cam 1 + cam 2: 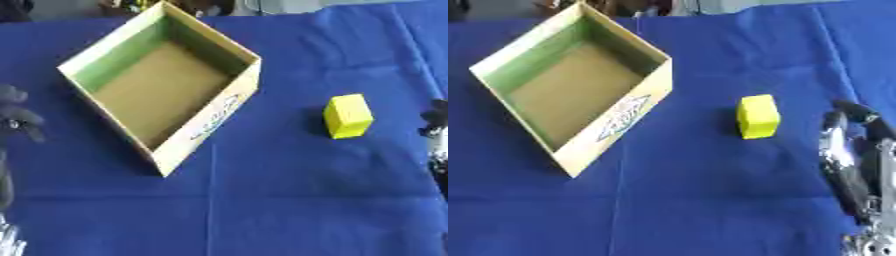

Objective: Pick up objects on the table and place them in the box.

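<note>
Both views are bright and evenly lit but soft all over, with smeared edges. The blue cloth-covered counter shows faint creases and no glare. The small yellow block throws a short shadow to its left; the open cardboard box shades its lower-left side.

Both eyes of the head camera look steeply down on the blue worktop, close enough that it fills nearly each frame. Both share the box at upper left and yellow block at centre right. The right eye view sits shifted, showing more of the worktop's right side.
</note>
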Robot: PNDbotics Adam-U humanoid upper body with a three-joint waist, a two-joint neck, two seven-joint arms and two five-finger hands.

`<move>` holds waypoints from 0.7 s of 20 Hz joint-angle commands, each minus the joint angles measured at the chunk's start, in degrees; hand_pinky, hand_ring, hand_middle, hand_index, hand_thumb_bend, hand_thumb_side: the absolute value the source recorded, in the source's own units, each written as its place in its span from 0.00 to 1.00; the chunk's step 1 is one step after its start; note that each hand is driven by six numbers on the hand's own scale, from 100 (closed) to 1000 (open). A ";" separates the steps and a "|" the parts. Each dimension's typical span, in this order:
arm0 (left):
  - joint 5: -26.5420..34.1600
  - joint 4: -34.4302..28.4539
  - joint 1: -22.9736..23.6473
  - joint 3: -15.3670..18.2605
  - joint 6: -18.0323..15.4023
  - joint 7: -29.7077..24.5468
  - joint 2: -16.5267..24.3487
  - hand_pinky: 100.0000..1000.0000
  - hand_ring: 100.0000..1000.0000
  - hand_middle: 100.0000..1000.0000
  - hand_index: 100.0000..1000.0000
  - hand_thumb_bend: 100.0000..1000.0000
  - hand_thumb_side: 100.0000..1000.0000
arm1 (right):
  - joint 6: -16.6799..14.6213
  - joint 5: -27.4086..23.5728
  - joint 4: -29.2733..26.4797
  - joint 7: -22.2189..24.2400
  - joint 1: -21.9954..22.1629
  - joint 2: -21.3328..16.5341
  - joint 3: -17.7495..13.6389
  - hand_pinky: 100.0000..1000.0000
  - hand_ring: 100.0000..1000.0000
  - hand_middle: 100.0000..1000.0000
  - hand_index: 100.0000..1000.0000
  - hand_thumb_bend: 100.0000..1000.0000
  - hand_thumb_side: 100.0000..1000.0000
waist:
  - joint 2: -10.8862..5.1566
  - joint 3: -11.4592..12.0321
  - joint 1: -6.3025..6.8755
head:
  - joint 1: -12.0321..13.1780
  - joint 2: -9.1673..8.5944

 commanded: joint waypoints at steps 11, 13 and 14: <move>1.54 -0.76 -0.25 0.61 0.90 -0.01 1.93 0.21 0.40 0.50 0.64 0.00 0.89 | -1.22 0.89 -0.88 -0.44 0.00 -3.22 -0.64 0.63 0.90 0.57 0.74 0.00 0.65 | -1.57 -0.20 -0.16 | -0.15 -0.01; 1.56 -0.76 -0.20 0.63 0.83 0.09 2.06 0.21 0.40 0.50 0.64 0.00 0.89 | -3.11 2.78 -0.88 -0.58 0.64 -7.39 -1.14 0.65 0.91 0.61 0.77 0.00 0.74 | -1.62 -0.30 -0.34 | 0.03 0.08; 1.57 -0.76 -0.19 0.63 0.82 0.13 2.14 0.21 0.40 0.50 0.64 0.00 0.89 | -4.20 4.37 -0.88 -0.16 1.09 -9.95 -1.35 0.67 0.91 0.63 0.78 0.00 0.79 | -1.66 -0.32 -0.44 | 0.07 0.12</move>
